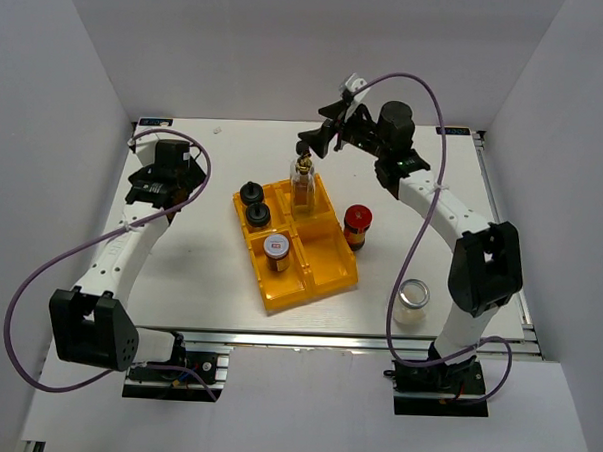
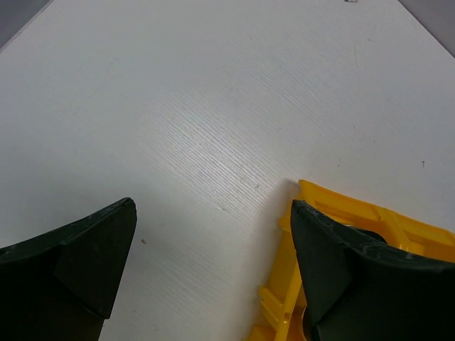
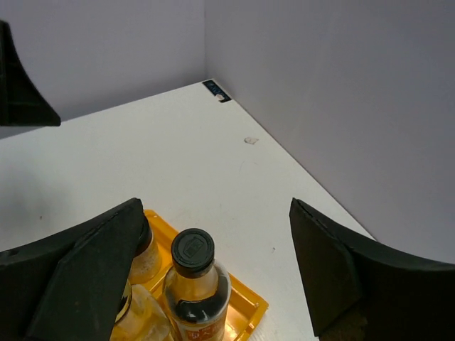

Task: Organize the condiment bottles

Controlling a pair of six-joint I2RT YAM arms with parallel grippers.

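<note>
Compartments of the yellow tray (image 1: 330, 262) carry most of the load in the top view: two black-lidded jars (image 1: 254, 203) share the far left one, a tall clear gold-topped bottle (image 1: 302, 181) stands in the far right one, and a silver-lidded jar (image 1: 276, 251) sits near left. A red-lidded jar (image 1: 358, 224) stands on the table just right of the tray, with a white-lidded jar (image 1: 412, 299) well apart by the right arm. The left wrist view shows the left gripper (image 2: 213, 204) spread wide over bare table beside a tray corner. In the right wrist view the right gripper (image 3: 215, 206) is spread, gripping nothing, above a black-capped sauce bottle (image 3: 193, 284) upright in the tray.
</note>
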